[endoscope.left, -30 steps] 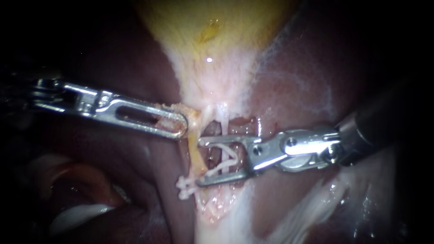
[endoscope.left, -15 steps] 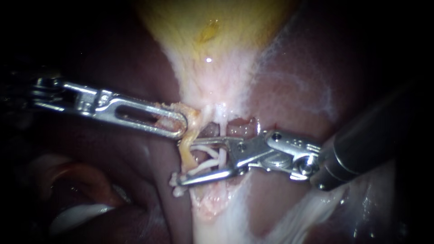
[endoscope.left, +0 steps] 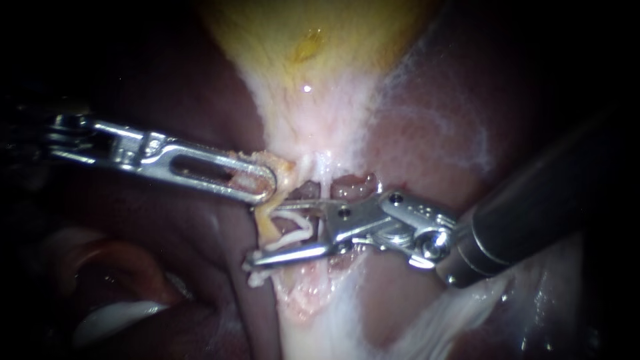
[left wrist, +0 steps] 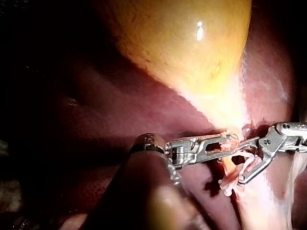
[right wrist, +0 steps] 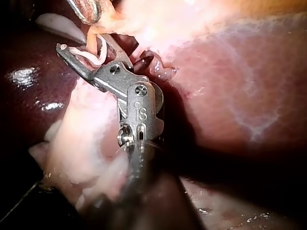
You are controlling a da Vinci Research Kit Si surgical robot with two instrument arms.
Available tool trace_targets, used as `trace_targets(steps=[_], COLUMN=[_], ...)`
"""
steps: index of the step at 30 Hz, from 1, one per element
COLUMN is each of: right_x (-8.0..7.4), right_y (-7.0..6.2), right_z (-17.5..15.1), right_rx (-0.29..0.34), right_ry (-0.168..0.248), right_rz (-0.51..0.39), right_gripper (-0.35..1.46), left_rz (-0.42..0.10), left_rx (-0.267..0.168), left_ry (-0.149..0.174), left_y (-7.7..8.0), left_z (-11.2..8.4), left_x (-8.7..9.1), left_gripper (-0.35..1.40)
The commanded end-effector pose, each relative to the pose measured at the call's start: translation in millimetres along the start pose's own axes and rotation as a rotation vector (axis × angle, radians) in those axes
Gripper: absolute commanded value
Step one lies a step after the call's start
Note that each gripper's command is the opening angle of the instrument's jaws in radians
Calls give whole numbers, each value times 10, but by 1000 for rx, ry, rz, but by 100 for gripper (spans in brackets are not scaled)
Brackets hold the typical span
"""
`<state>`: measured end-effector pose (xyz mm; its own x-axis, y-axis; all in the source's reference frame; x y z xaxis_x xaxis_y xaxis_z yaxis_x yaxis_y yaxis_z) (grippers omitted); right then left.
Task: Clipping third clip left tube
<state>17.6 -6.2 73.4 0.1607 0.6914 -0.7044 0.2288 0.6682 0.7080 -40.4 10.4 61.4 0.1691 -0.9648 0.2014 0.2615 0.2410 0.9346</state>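
My left instrument (endoscope.left: 257,183) comes in from the left, its slotted jaws shut on a yellowish flap of tissue at the gallbladder's (endoscope.left: 313,47) neck. From that grip the left tube (endoscope.left: 267,223) runs down as a thin yellow strand. My right instrument (endoscope.left: 257,233) reaches in from the right with its jaws open, one on each side of this tube. White clip material (endoscope.left: 300,232) shows between them, and white ends (endoscope.left: 252,279) poke out by the lower tip. The right wrist view shows the same open jaws (right wrist: 85,50) around white strands (right wrist: 91,56); the left wrist view shows both instruments' tips (left wrist: 230,142) (left wrist: 252,163) meeting.
Dark red liver (endoscope.left: 427,133) lies on both sides of the pale dissected strip (endoscope.left: 320,313). Reddish, glistening tissue sits just above the right instrument's hinge. Pale fatty tissue (right wrist: 81,143) lies beside the right shaft.
My right instrument has slid left and slightly down, bringing its open jaws across the left tube; its shaft reaches further in. The left instrument has held its grip still.
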Motion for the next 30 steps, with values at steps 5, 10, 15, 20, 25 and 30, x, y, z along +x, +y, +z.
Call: trace_targets(steps=[5, 10, 15, 20, 25, 30], right_x=[-4, -4, -9, 1, 16, 30], right_y=[2, 4, 9, 11, 13, 14], right_z=[4, 4, 1, -4, -11, -20], right_rx=[5, 4, 3, 10, 14, 16], right_ry=[-3, -3, -4, 8, 36, 68], right_rz=[1, 2, 5, 11, 17, 22], right_gripper=[49, 49, 49, 49, 47, 45], left_rz=[0, -1, -1, -1, 0, 0], left_rx=[0, 1, 1, 2, 3, 4], left_ry=[0, 1, 1, 2, 2, 3], left_y=[0, 0, 0, 0, 3, 5], left_z=[-1, -1, -3, -3, -4, -5], left_x=[0, -1, -1, -1, -2, -2], left_gripper=[-35, -35, -35, -35, -35, -35])
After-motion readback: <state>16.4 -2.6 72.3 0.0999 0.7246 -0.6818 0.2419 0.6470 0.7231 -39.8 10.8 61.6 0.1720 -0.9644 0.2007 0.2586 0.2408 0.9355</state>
